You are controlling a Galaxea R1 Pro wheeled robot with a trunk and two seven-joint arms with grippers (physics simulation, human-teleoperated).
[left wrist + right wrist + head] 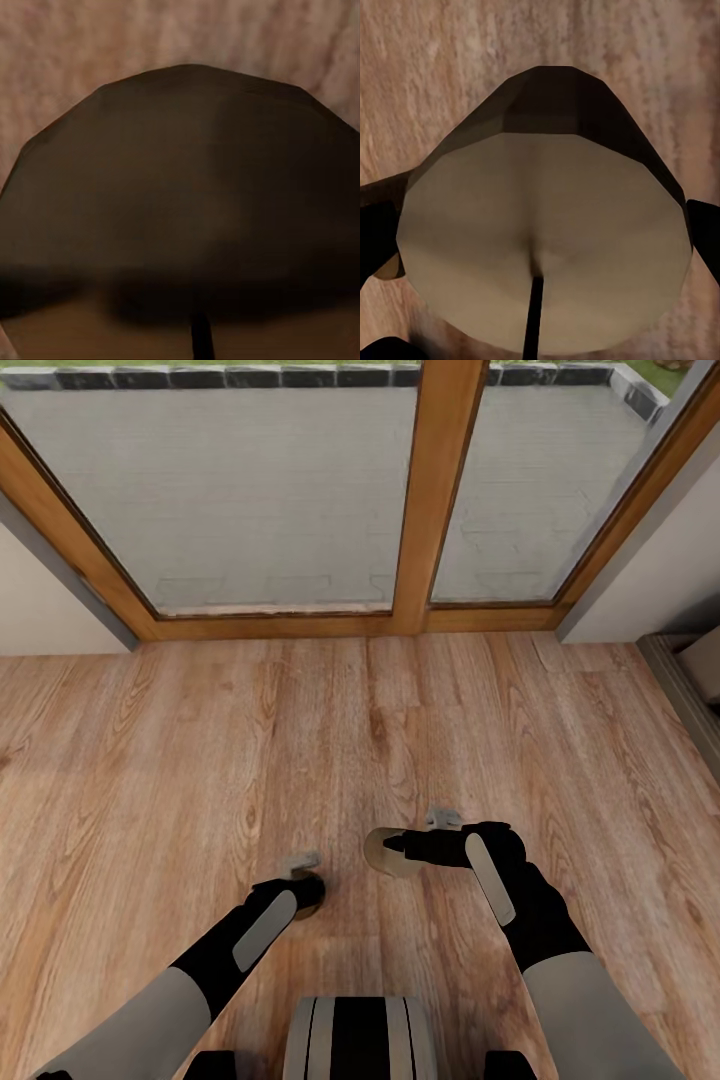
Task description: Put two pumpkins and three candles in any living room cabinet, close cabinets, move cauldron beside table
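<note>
Head view: right end effector (pixel 400 847) pinching candle (pixel 385 853); left end effector (pixel 310 885) state unclear.

Glass door (pixel 290 490) ahead, floor (pixel 200 760) before it, likely furniture (pixel 690 680) right.

We see bare wood floor (pixel 200 760) across the middle of the frame, open from left to right. Along the top, the glass door with its wooden frame (pixel 430 510) closes the way forward. White wall (pixel 50 600) blocks the upper left and upper right corners. At the right edge a grey step-like ledge (pixel 690 690) narrows the floor there.
</note>
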